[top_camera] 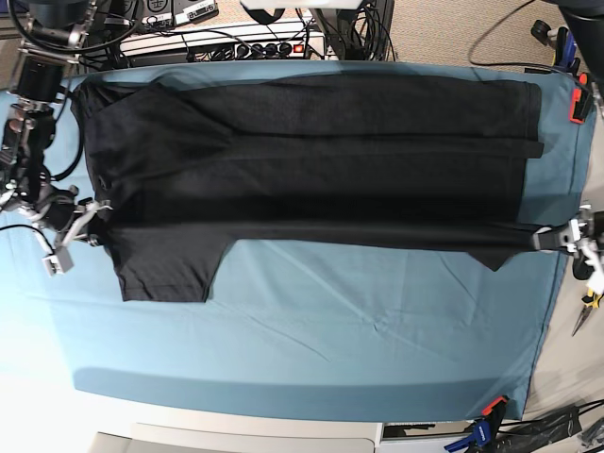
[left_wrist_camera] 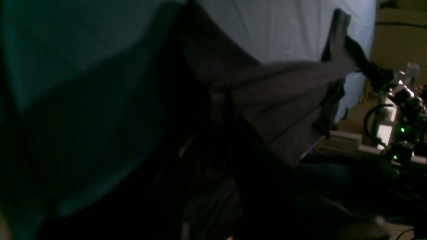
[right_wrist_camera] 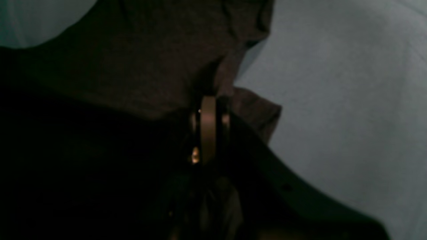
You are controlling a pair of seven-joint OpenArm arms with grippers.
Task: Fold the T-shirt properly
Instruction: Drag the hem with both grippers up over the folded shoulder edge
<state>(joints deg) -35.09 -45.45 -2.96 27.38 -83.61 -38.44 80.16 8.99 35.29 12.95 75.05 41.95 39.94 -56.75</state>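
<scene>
This place looks like a robotics lab or a workshop, not a home. A teal cloth point(top_camera: 302, 330) covers the work table and orange clamps point(top_camera: 578, 104) hold it at the edges. Behind the table lies a power strip point(top_camera: 269, 45) with many black cables point(top_camera: 359, 28) around it. The floor is grey carpet point(top_camera: 444, 28). Pliers point(top_camera: 587, 302) with yellow handles lie beside the table.

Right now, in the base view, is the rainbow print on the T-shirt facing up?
No, the T-shirt shows only plain dark fabric across its whole upper surface, spread lengthwise over the teal cloth.
</scene>
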